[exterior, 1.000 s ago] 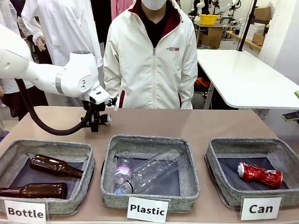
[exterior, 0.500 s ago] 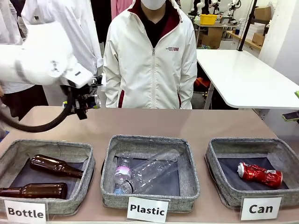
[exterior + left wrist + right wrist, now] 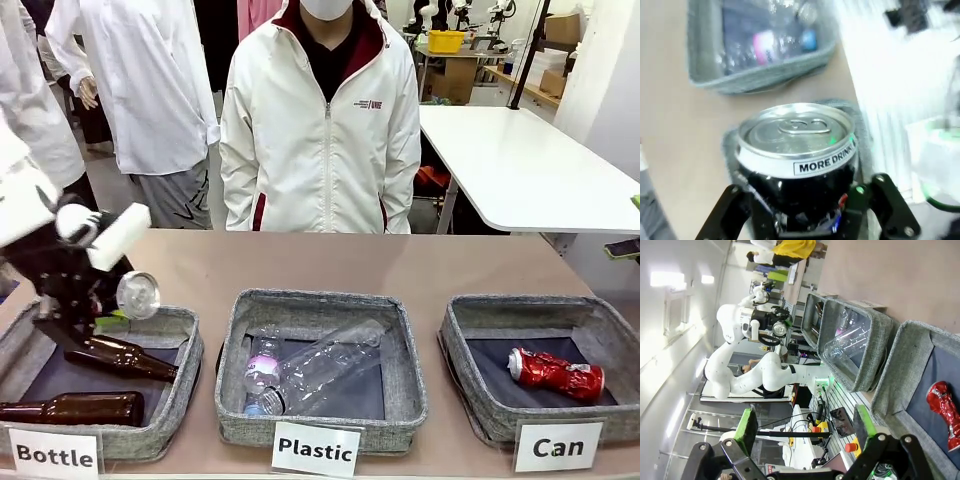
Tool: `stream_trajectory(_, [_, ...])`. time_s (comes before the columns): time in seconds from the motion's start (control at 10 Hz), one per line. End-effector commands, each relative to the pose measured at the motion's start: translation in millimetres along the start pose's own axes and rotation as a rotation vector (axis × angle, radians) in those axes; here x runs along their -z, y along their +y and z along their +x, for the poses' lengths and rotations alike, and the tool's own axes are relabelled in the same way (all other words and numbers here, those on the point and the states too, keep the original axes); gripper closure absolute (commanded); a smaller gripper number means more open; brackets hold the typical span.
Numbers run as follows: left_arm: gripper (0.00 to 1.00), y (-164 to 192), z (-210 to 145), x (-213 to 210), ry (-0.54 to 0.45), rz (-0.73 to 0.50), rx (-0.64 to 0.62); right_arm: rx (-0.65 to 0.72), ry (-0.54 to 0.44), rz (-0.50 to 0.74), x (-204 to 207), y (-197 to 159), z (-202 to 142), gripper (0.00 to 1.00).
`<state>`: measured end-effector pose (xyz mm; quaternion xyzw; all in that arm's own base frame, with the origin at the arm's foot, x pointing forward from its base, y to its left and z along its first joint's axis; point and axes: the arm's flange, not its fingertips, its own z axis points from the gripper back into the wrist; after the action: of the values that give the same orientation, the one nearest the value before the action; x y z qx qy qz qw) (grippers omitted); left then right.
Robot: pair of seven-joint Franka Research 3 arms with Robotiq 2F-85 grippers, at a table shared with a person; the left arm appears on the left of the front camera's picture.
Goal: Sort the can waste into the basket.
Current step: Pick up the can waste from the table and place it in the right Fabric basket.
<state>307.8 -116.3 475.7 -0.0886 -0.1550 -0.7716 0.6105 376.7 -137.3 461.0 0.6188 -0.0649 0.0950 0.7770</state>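
A black can [image 3: 138, 295] with a silver lid hangs above the far right corner of the "Bottle" basket, and my left gripper [image 3: 118, 312] is shut on it. In the left wrist view the can [image 3: 797, 150] carries a white band of print, and its body sits between the black fingers [image 3: 732, 212] of my left gripper [image 3: 805, 212]. The shiny red crushed can [image 3: 556, 373] lies on the dark floor of the grey "Can" basket [image 3: 470, 312] at the right. My right gripper [image 3: 805, 427] is open with nothing between its green pads. It is high and well back from that basket [image 3: 907, 365] and the red can [image 3: 944, 407].
The "Bottle" basket [image 3: 180, 318] at the left holds two brown glass bottles [image 3: 118, 357]. The "Plastic" basket [image 3: 405, 350] in the middle holds clear plastic bottles. A person in a white jacket [image 3: 320, 130] stands at the far side. Bare tabletop lies behind the baskets.
My left arm has swung from the far left of the table back towards the near left, carrying the black can. It now hangs raised over the "Bottle" basket's corner.
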Motion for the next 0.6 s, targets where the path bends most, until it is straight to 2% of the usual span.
stream_trajectory(0.0, [1.0,-10.9,-20.3,-2.2,-0.034,0.035,-0.035,-0.016,0.006,0.005,-1.5,1.5,-1.1,0.0])
stream_trajectory(0.1, [1.0,3.0,-29.4,-3.7,-0.048,0.06,-0.111,-0.016,0.006,0.005,-1.5,1.5,-1.1,0.0])
stream_trajectory(0.2, [1.0,-3.0,-5.5,-13.0,-0.023,0.014,-0.01,-0.016,0.006,0.005,-1.5,1.5,-1.1,0.0])
stream_trajectory(0.5, [1.0,-1.6,-13.2,-15.8,-0.034,0.026,-0.035,-0.016,0.006,0.005,-1.5,1.5,-1.1,0.0])
